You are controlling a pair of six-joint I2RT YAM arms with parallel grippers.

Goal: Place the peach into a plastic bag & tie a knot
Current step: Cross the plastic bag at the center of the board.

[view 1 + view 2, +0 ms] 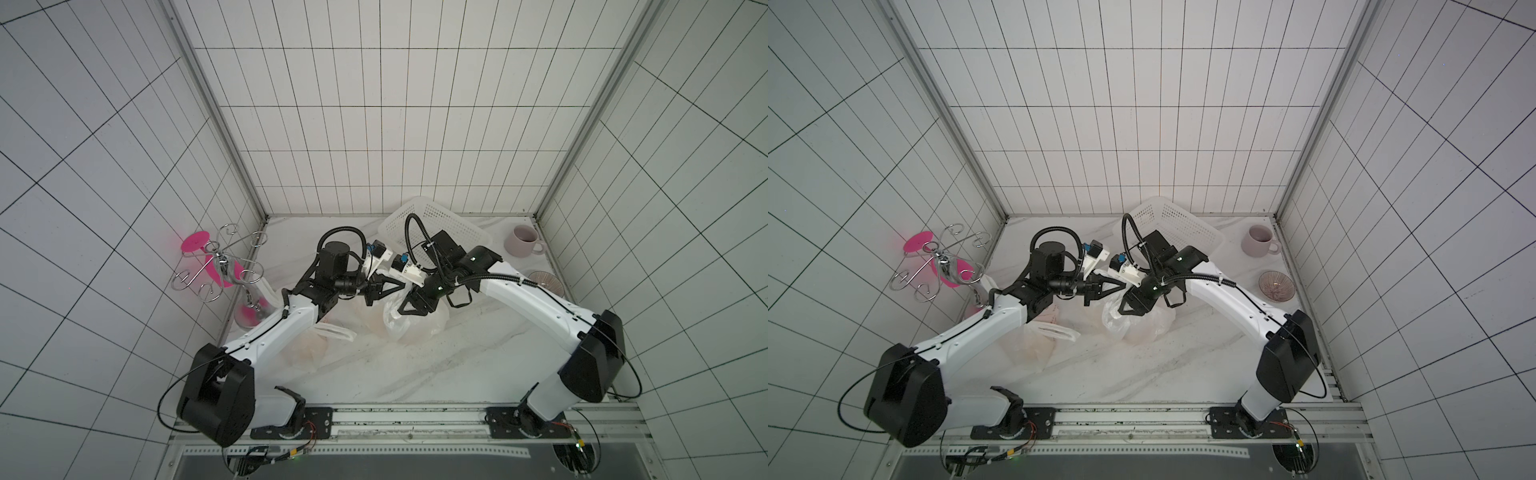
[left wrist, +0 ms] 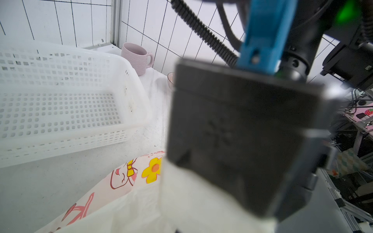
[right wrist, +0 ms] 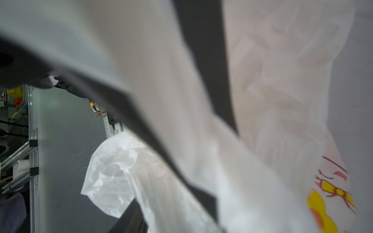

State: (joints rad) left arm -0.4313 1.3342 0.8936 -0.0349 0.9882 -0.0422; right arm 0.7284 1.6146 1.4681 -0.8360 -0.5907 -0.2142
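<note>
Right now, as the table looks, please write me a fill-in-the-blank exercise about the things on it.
The perforated plastic basket is ___ in colour.
The flower printed on the translucent plastic bag has ___ petals.
The pale pink ceramic mug stands ___.
The ribbed pink glass bowl sits on the robot's ___ side.
Missing words: white; yellow; upright; right.

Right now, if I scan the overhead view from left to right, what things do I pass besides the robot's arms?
wire rack → flat plastic bag → bulging plastic bag → mug
</note>
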